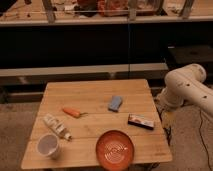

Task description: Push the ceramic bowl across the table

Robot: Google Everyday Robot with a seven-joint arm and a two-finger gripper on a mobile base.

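Ceramic bowl (115, 150): set upright at the near edge of the desk (95, 90), a little right of the middle; orange-red with pale rings inside, and nothing is seen in it.
Desk: a square top of light wooden planks, on which several smaller things are spread.
Left of the bowl: a white cup (48, 146) is stood at the near left corner, apart from the bowl; a white tube (56, 126) is laid just beyond it.
Beyond the bowl: an orange carrot-like piece (73, 112) to the left, a blue block (115, 103) almost straight ahead, and a dark flat packet (140, 121) near on the right.
Arm (186, 86): white links are seen just off the right side of the desk, cut by the picture's right edge.
Pincer: not made out, so its opening and any load cannot be told.
Step in hand: judged to be the approach, with the bowl not yet touched.
Next move: the pincer is to be brought low against the bowl's outer wall, and a lane chosen, since the cup is met leftward and the blue block straight ahead.
Risk: so close to the edge, the bowl could be tipped or slid off by a high or skewed push.
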